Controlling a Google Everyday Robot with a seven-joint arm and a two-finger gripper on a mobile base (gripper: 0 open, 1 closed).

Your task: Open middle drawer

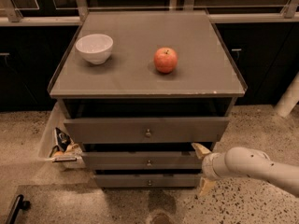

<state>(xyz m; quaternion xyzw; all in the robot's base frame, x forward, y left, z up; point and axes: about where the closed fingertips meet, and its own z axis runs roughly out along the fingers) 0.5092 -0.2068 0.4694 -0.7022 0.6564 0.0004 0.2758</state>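
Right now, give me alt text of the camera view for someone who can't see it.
The open gripper sits at the right end of the middle drawer, away from its knob. The top drawer is pulled out; a bowl and apple rest on the cabinet top.
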